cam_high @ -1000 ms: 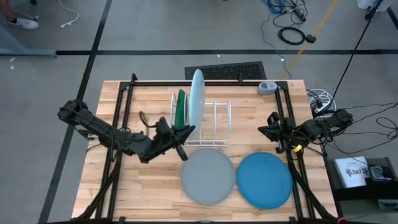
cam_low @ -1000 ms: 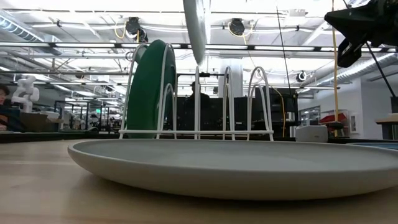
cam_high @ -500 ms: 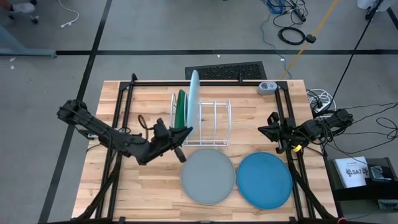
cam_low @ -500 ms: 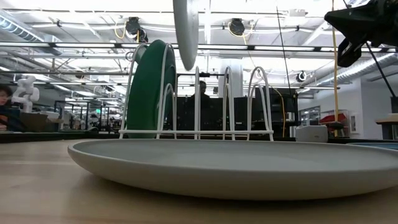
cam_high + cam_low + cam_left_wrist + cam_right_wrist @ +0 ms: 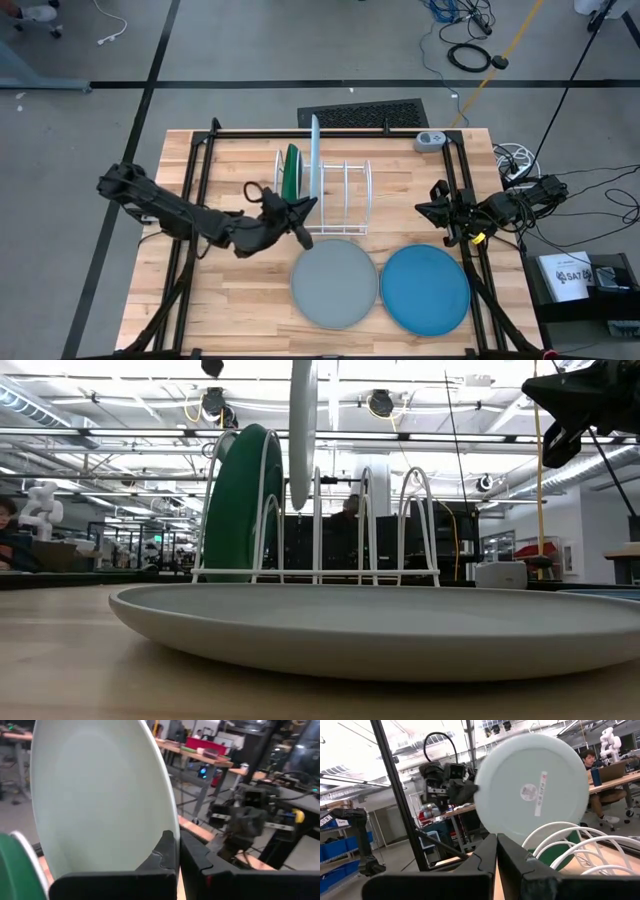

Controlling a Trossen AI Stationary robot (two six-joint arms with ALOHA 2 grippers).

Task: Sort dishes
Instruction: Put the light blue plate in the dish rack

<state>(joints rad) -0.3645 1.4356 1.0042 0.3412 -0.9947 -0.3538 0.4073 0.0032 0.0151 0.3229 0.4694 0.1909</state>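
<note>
My left gripper (image 5: 303, 212) is shut on the pale light blue plate (image 5: 314, 148), which stands on edge over the white wire rack (image 5: 346, 196). In the low view the plate's lower edge (image 5: 301, 495) hangs between the rack's wire loops, next to the dark green plate (image 5: 238, 510) that stands in the rack's left slot. The grey plate (image 5: 335, 283) and the medium blue plate (image 5: 425, 288) lie flat on the table near its near edge. My right gripper (image 5: 437, 212) waits shut at the table's right side. My left gripper pinches the pale plate's rim (image 5: 171, 822) between its two fingers (image 5: 162, 855), on the plate's near side. The fingers come about level, from the table's near left. The plate is held upright on edge; whether it touches the rack's wires I cannot tell.
Black frame bars (image 5: 330, 133) run around the table. A small grey device (image 5: 430, 141) sits at the far right corner. The rack's right-hand slots (image 5: 415, 510) hold nothing. People sit in the room behind the table.
My left gripper has come down a little and turned. The pale plate has swung from a tilt to stand upright on edge, and it has come down so that its lower edge now hangs between the rack's wires.
</note>
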